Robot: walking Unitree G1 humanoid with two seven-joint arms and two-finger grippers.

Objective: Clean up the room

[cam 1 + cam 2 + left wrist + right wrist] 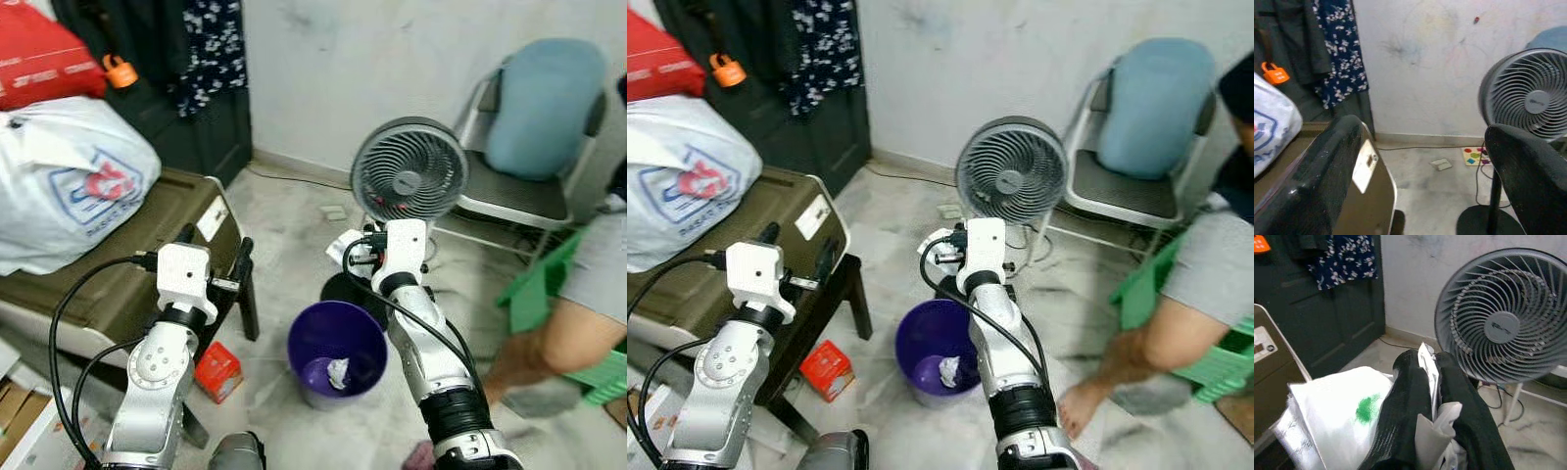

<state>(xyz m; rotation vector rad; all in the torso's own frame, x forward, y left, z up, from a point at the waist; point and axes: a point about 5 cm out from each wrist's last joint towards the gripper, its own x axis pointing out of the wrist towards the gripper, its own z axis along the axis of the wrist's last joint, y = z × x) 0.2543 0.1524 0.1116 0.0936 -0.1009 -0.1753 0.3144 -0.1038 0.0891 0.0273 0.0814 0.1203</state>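
Observation:
My right gripper (1432, 357) is shut on a white crumpled wrapper (1337, 406) with a green mark. It hangs above the far rim of a purple bin (313, 338) on the floor, just in front of the fan. A white paper ball (338, 372) lies inside the bin. My left gripper (216, 245) is raised and open with nothing between its fingers (1322, 176), beside the brown trunk. A small red box (217, 370) lies on the floor to the left of the bin.
A grey standing fan (409, 171) rises right behind the bin. A brown trunk (147, 255) at left carries a white bag (69, 181). A chair with a blue cushion (544, 103) stands at the back right. A person's leg (558, 333) and a green crate (539, 284) are at right.

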